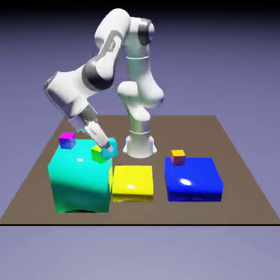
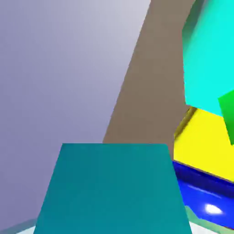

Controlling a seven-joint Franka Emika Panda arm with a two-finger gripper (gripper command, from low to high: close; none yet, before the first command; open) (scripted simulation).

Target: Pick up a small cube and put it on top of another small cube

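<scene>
The end effector (image 1: 108,146) is clamped on the small cyan cube (image 1: 110,148), which fills the lower middle of the hand view (image 2: 113,187) as a broad teal face between the fingers. In the exterior view the held cube hangs at the far right corner of the large cyan block (image 1: 79,175), just beside the yellow-topped green cube (image 1: 98,152) that sits on that block's top near its right edge. Whether the two small cubes touch cannot be told; they overlap in that view.

The cyan cube looks rigid, light and flat-sided, so it should neither deform nor sag in the grip. Its faces look smooth, so a hold square on two opposite sides, near the middle, seems safest; a skewed grip could let it twist. Because the target cube is equally tiny, the landing surface is small, and a slight offset would likely tip the carried cube off or nudge the target toward the block's edge.

The fingertips are hidden behind the cube in the hand view, and only a green sliver (image 2: 227,114) of the target shows at the right edge. The yellow block (image 1: 133,182) and blue block (image 1: 193,178) are cut off there as well.
</scene>
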